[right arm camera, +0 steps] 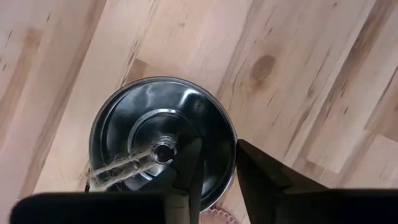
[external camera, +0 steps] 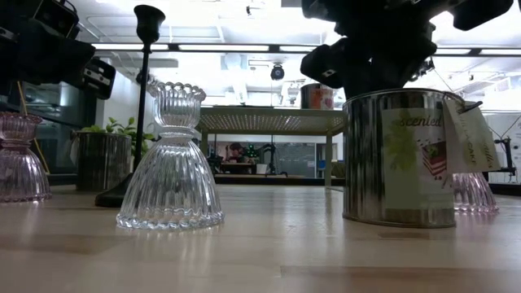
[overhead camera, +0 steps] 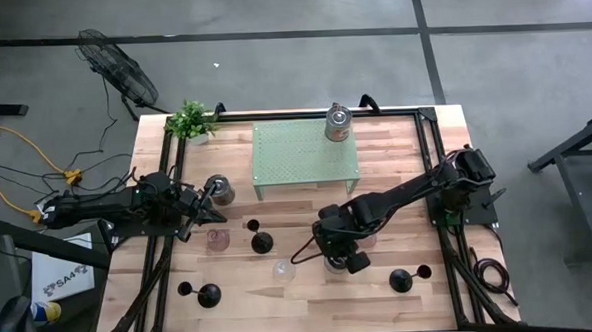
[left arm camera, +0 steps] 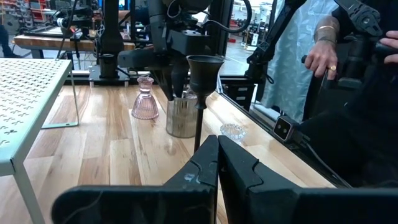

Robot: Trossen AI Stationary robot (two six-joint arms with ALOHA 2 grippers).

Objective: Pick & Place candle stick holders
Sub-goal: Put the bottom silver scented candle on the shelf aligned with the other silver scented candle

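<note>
Silver tin (external camera: pixel 399 159), label reading "scented", under right tool (right arm camera: pixel 214 171).

Pink glass holder (external camera: pixel 18 159): cut off by low view's edge. Second pink glass holder (external camera: pixel 474 194): mostly hidden behind tin (external camera: pixel 399 159). Black candle stick holder (external camera: pixel 146 98): base partly hidden behind clear glass holder (external camera: pixel 171 163).

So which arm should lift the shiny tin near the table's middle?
The right one. The right gripper hangs directly over the tin, jaws either side of its rim. The left gripper waits, jaws shut, away at the table's left side.
</note>
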